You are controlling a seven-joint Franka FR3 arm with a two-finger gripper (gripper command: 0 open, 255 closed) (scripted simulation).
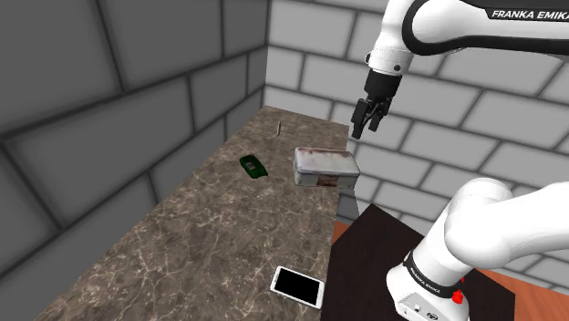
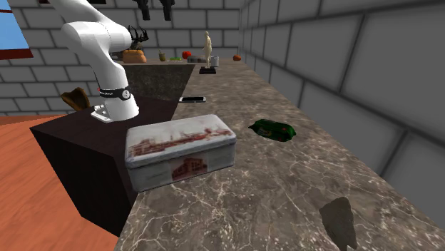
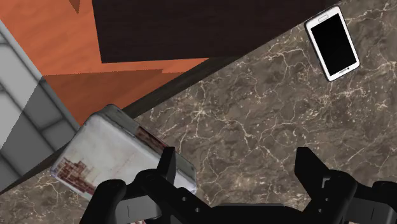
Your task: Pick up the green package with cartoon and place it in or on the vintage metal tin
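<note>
Here: one green package (image 1: 253, 166), one tin (image 1: 325, 166), one phone (image 1: 297, 285); fingers (image 3: 312, 170) spread wide, empty.

One readable marking: the maker's name on the arm.

In the shoulder view the white arm (image 1: 406, 41) carries the words "FRANKA EMIKA" in white capital letters on a dark band (image 1: 511, 14) of its upper link. The tin (image 2: 178, 142) has red printed pictures on its lid and side, but any lettering there is too small to read, as on the dark ring (image 2: 114, 91) at the arm's base.
</note>
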